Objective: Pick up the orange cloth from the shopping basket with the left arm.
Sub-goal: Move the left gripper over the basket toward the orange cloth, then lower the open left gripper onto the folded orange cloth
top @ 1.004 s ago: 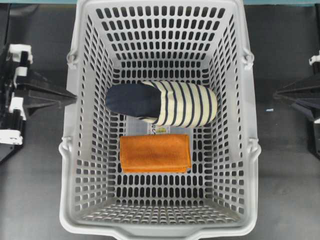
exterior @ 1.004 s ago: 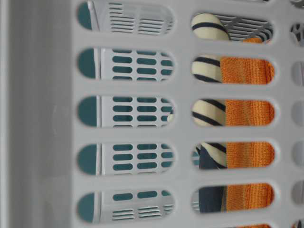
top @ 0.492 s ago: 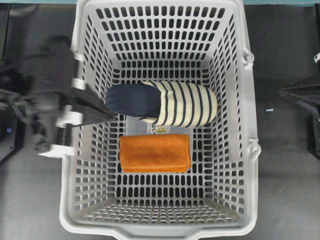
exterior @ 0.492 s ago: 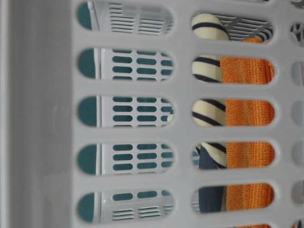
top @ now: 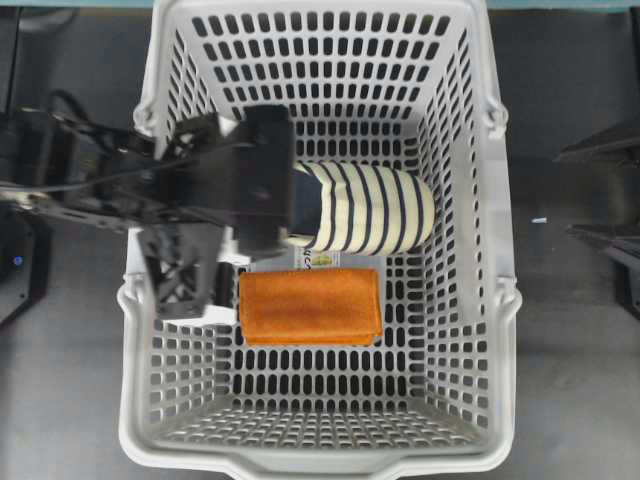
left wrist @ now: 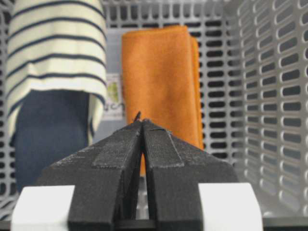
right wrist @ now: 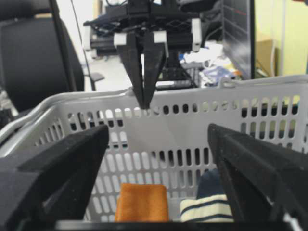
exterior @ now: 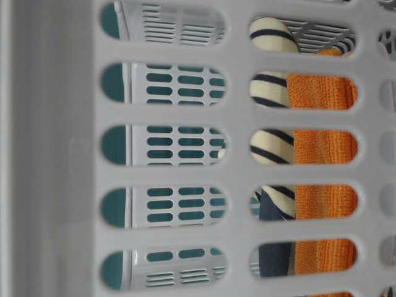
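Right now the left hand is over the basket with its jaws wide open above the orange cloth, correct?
Not quite. The left hand is over the basket near the orange cloth, but its jaws are pressed shut, as the left wrist view shows.

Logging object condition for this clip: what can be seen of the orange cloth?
The orange cloth is a rust-orange, fuzzy rectangle, folded with layered edges along one side. It lies flat on the shopping basket floor, next to the striped slipper, partly over a printed label. Nothing grips it.
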